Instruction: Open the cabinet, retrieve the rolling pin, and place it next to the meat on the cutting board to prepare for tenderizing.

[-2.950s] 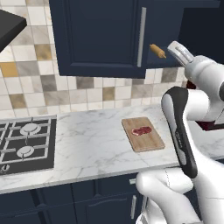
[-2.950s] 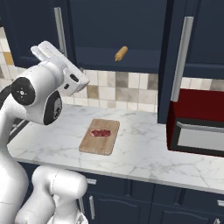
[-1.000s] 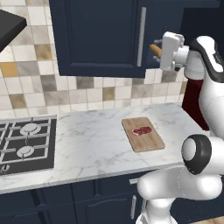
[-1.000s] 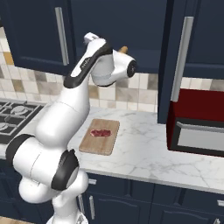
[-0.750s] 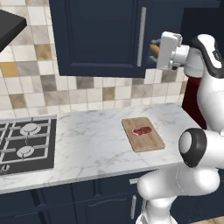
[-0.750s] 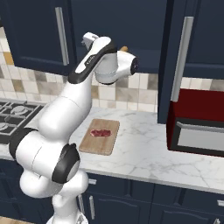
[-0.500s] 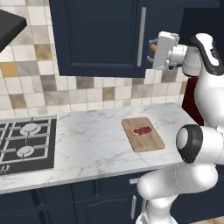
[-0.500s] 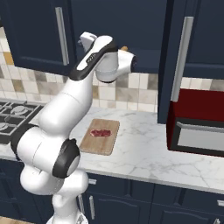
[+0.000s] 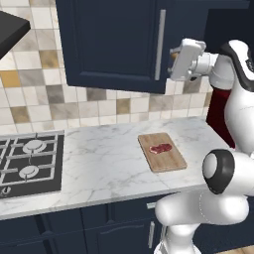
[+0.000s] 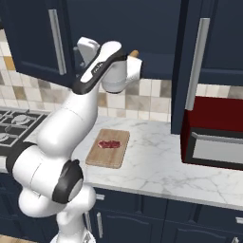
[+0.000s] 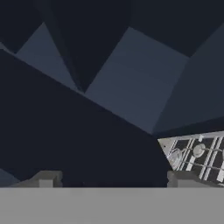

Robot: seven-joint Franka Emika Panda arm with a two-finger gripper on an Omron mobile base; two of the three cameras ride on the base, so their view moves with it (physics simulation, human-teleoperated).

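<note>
Navy cabinet (image 9: 114, 44) stood open, the jaws spread at the door's edge, not yet around the tan rolling pin (image 10: 134, 54) inside, while the meat (image 9: 160, 148) waited on the cutting board (image 9: 171, 161).

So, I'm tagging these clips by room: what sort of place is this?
A rendered home kitchen: a gas hob set in a marble counter, navy wall cabinet, and a cutting board carrying meat.

Kitchen: gas hob (image 9: 30, 161), tiled backsplash (image 9: 34, 99), marble counter (image 9: 99, 163), navy cabinet (image 9: 114, 44).
</note>
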